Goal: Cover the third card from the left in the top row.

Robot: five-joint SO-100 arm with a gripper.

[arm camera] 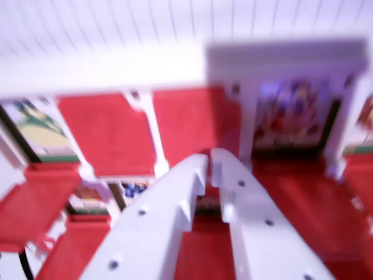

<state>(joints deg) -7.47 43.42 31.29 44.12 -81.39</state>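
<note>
We look down the white claw [208, 160], whose two fingers rise from the bottom edge and nearly meet at their tips, leaving only a narrow slit between them; we see nothing held in that slit. The whole view is blurred by motion, so fine detail is lost.

Taking the claw tips as our landmark: directly above and to the wrist view's left of them lie two red covers [108, 131] in a white frame [152, 125], side by side with a white rib between them. Above and to the wrist view's right of the tips, an uncovered picture card [289, 116] shows, with a grey shadow on the white frame [285, 58] above it. Far to the wrist view's left of the tips, another uncovered card [38, 131] with green artwork sits at the frame's edge. Below-left of the tips, a small slice of a further card [133, 189] peeks out between red panels. We cannot tell from this view which card counts as third in the top row.
</note>
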